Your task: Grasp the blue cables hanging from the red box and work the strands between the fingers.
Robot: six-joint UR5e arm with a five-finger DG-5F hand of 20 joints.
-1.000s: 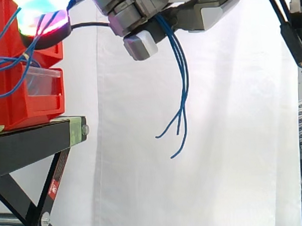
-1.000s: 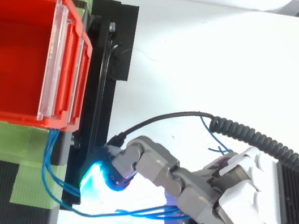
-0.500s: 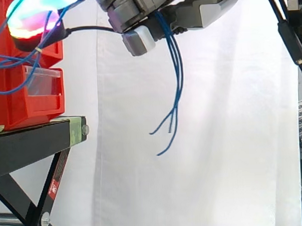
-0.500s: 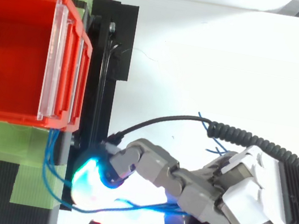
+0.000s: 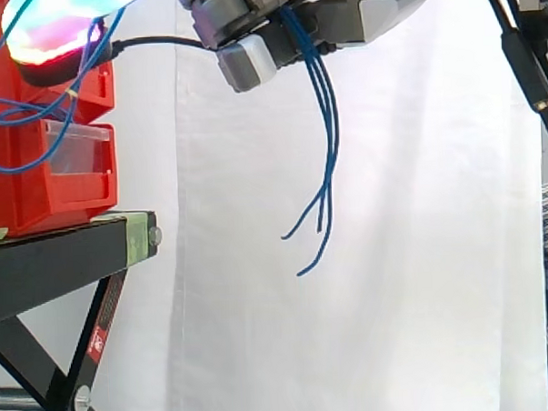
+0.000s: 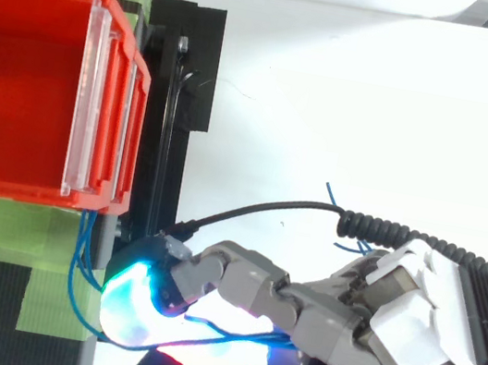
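We see the hand (image 6: 324, 322) with fingers bent round the blue cables (image 5: 332, 148) | loose ends hang down | red box (image 5: 28, 193) is near.

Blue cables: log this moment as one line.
hand: shut on blue cables | strands: from red box through fingers | loose ends: hanging below hand

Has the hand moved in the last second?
No. In the top view the hand, holding the blue cables, has stayed in place near the red bin.
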